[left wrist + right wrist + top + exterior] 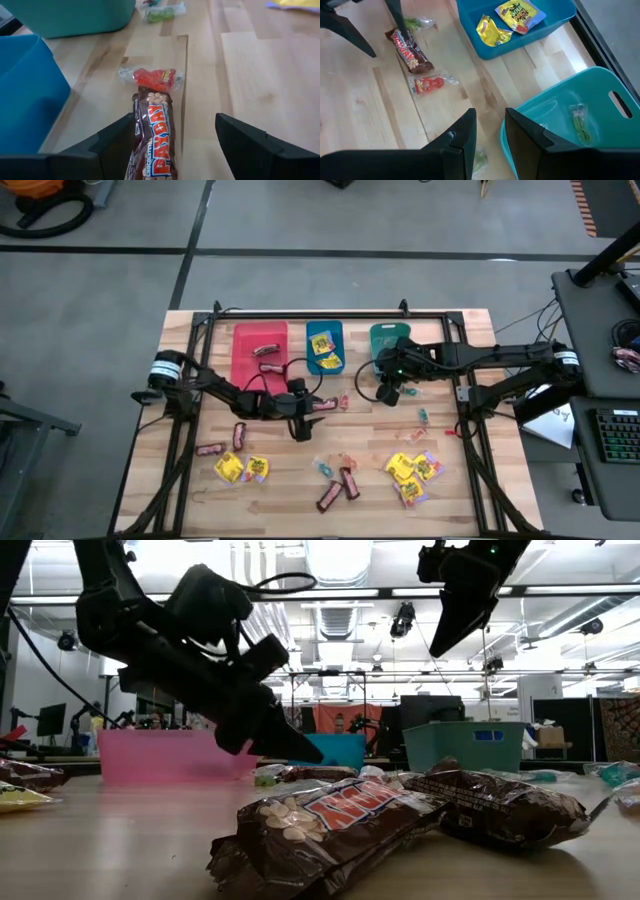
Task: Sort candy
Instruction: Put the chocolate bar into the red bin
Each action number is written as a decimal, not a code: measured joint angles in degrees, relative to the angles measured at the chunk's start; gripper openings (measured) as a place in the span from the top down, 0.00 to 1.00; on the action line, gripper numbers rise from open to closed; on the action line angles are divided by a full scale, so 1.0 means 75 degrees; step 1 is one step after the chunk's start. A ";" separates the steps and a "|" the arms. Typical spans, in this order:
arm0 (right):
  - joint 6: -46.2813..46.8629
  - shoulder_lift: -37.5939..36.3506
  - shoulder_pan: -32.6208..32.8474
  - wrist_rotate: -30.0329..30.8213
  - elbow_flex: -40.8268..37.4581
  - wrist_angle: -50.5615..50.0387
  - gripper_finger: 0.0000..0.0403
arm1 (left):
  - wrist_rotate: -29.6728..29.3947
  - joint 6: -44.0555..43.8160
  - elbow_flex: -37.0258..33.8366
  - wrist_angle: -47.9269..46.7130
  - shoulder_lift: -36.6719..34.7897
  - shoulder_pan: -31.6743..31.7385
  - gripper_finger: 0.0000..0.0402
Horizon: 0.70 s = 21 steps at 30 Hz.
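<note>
High view: candy partly sorted. Two brown bars sit in the red bin (259, 355), yellow packets (326, 361) in the blue bin (325, 346), clear twist pieces (580, 122) in the teal bin (392, 345). Most is still loose on the counter (470, 450): yellow clusters (413, 473) front right and front left, brown bars front centre and left, small twists scattered. Left hand (170, 145) is spread wide, low over a Payday bar (154, 131) near the blue bin, bar lying against one finger, not gripped. Right hand (490, 137) hangs above the teal bin's edge, fingers narrow with a gap, nothing held. Judgement: early, well under half done.
</note>
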 joint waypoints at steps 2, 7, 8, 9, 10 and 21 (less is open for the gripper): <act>0.0040 0.0000 0.0000 0.0000 -0.0003 0.0006 0.76 | -0.0018 -0.0001 0.0108 -0.0006 0.0146 0.0060 0.38; 0.0059 0.0000 0.0000 -0.0001 -0.0069 0.0028 0.76 | -0.0025 0.0075 0.0407 -0.0210 0.0474 0.0087 0.42; 0.0058 0.0000 0.0000 -0.0002 -0.0089 0.0031 0.76 | -0.0026 0.0079 0.0429 -0.0302 0.0506 0.0087 0.42; 0.0061 0.0000 0.0000 -0.0003 -0.0110 0.0030 0.76 | -0.0026 0.0079 0.0433 -0.0329 0.0539 0.0088 0.43; 0.0058 0.0000 0.0000 -0.0001 -0.0133 0.0038 0.76 | -0.0026 0.0079 0.0439 -0.0344 0.0570 0.0092 0.45; 0.0055 0.0003 0.0000 -0.0006 -0.0336 0.0207 0.76 | -0.0061 -0.0151 0.0439 -0.0399 0.0637 0.0101 0.65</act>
